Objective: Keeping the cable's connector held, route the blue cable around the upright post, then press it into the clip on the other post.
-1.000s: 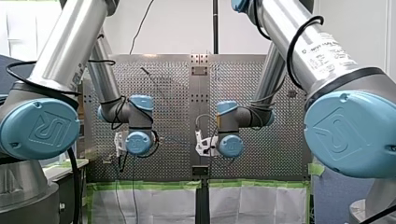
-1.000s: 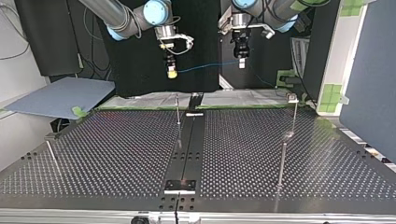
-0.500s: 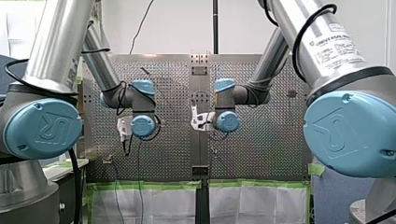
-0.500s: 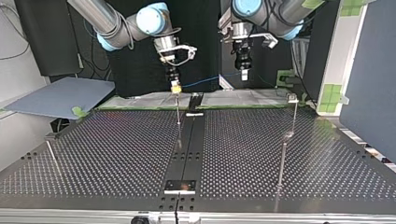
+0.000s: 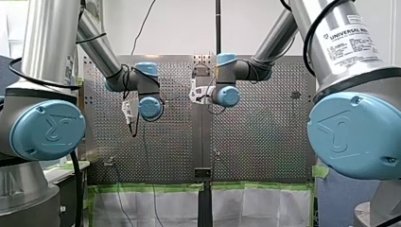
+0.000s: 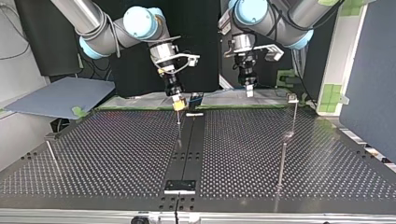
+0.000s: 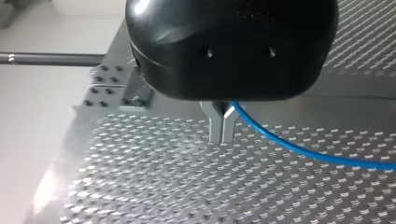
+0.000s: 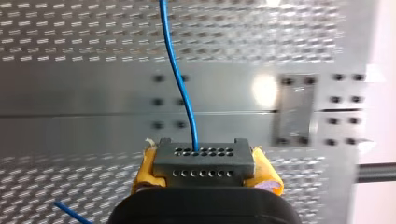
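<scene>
Both arms had swung over the panel's edge, my right gripper clamping the connector beside the upright post, my left gripper pinching the blue cable.

You see my right arm's gripper with yellow pads overlapping the top of the thin upright metal post at the far middle of the perforated panel. My left arm's black gripper hangs nearby, towards the view's right.

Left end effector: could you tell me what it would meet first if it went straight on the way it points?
Probably the perforated panel; the left end effector, shut on the blue cable, shows nothing else ahead.
</scene>
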